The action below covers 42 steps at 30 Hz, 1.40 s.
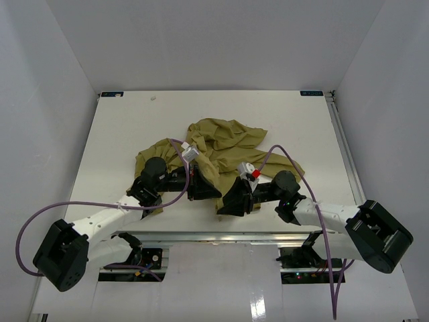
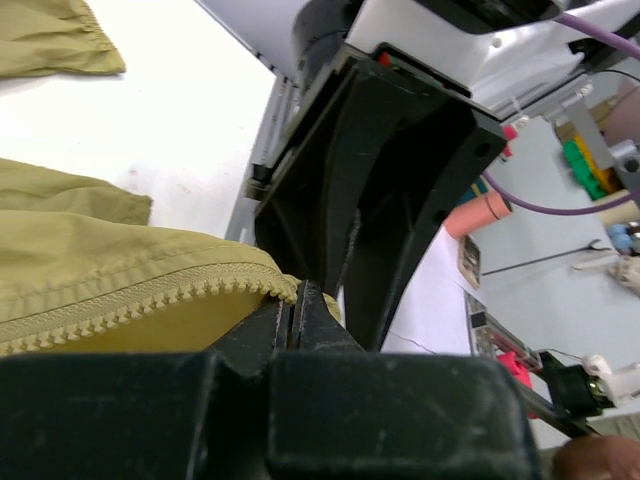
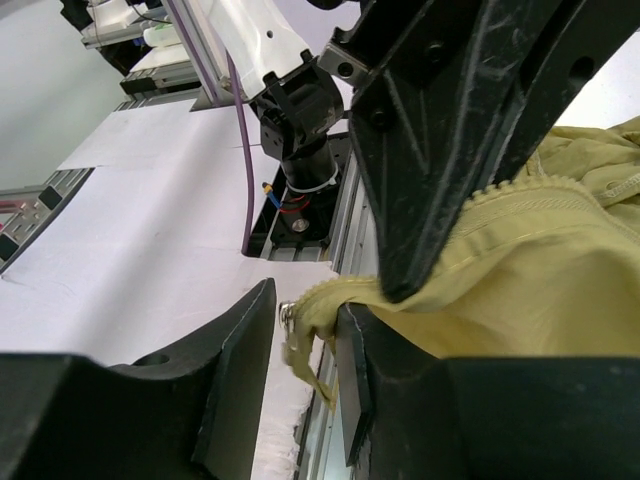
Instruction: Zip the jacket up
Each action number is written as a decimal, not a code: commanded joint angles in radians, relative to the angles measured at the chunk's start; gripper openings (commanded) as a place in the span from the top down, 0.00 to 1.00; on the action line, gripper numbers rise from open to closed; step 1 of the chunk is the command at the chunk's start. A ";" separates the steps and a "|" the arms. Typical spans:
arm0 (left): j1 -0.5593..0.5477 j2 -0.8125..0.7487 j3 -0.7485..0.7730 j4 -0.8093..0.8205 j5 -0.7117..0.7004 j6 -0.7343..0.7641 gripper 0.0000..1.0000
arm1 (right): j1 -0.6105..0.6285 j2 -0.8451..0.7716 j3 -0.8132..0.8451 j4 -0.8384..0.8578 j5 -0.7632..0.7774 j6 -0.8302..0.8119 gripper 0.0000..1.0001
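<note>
Lining-up step: the left gripper, pressed together, pinches the jacket at its zipper edge, mid-frame. The right gripper, partly spread, brackets the zipper pull. Next it likely needs to clamp it.

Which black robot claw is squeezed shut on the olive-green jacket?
The black left gripper: its jaws pinch the wrinkled olive-green jacket by its zipper edge. The right gripper has its jaws apart, the zipper end between them.
</note>
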 commanded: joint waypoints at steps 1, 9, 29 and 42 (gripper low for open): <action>0.003 -0.052 0.039 -0.089 -0.080 0.089 1.00 | 0.007 -0.044 -0.017 0.029 0.005 0.000 0.63; 0.003 -0.070 0.040 -0.110 -0.116 0.111 1.00 | 0.006 -0.065 -0.025 -0.039 0.036 -0.028 0.61; 0.003 -0.112 -0.014 -0.037 -0.070 0.103 1.00 | 0.006 -0.016 0.018 -0.158 0.147 -0.026 0.64; 0.003 -0.119 -0.037 -0.044 -0.090 0.120 1.00 | 0.007 -0.035 0.012 -0.153 0.160 -0.017 0.64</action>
